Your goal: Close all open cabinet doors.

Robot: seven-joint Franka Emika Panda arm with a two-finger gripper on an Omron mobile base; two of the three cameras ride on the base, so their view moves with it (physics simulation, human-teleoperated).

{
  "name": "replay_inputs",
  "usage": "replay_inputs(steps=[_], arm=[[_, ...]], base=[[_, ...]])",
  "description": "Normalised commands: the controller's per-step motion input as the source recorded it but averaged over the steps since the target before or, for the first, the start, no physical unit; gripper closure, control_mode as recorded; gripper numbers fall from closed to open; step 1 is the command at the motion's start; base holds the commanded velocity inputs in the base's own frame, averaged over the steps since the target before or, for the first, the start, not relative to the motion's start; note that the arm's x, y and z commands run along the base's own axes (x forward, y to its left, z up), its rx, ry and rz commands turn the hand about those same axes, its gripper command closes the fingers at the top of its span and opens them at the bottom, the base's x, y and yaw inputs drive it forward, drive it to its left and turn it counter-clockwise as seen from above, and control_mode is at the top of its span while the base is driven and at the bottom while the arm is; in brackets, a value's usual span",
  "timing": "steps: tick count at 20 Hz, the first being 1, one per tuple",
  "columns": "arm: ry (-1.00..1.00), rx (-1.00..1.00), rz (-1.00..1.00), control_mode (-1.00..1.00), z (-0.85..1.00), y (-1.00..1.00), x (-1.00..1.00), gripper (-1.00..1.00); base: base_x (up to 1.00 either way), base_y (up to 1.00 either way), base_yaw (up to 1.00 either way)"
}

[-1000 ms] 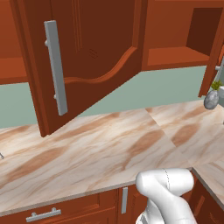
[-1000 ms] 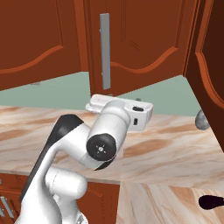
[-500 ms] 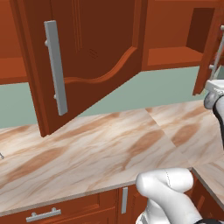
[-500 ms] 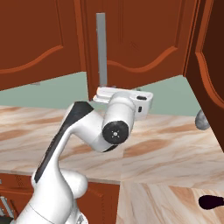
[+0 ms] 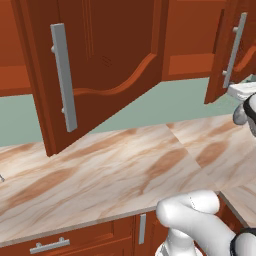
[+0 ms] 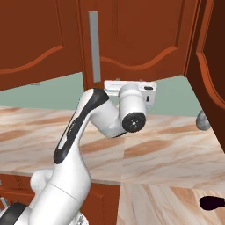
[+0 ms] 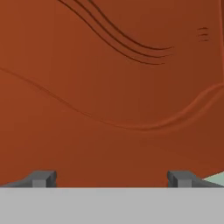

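In the left base view, an open cabinet door (image 5: 107, 65) with a grey bar handle (image 5: 63, 85) swung out over the marble counter (image 5: 115, 175); further right, another door (image 5: 235, 47) stood ajar. The gripper (image 7: 111, 178), its fingers spread wide and holding nothing, faced a door panel (image 7: 109, 87) close up.

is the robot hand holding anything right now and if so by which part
Nothing is held. The hand is open, facing a cabinet door.

Marbled tan counter (image 5: 115, 175) under pale green wall (image 5: 165, 105), wooden drawer fronts (image 5: 65, 242) below.
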Motion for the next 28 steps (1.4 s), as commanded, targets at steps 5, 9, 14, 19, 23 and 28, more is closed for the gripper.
replay_inputs(steps=[5, 9, 14, 19, 23, 28], arm=[[-0.21, -0.06, -0.01, -1.0, -0.04, 0.54, 0.45, -1.0], [-0.07, -0.05, -0.02, -1.0, 0.0, 0.54, 0.45, -1.0], [0.01, 0.0, 0.0, -1.0, 0.07, 0.21, 0.44, -1.0], [0.1, 0.0, 0.0, -1.0, 0.22, 0.08, 0.5, -1.0], [0.11, 0.0, 0.0, -1.0, 0.19, 0.07, 0.5, -1.0], [0.05, -0.01, -0.01, -1.0, 0.01, 0.15, 0.44, -1.0]], base=[[0.0, 0.0, 0.0], [0.0, 0.0, 0.0], [0.0, 0.0, 0.0], [0.0, 0.0, 0.0], [0.0, 0.0, 0.0], [0.0, 0.0, 0.0]])
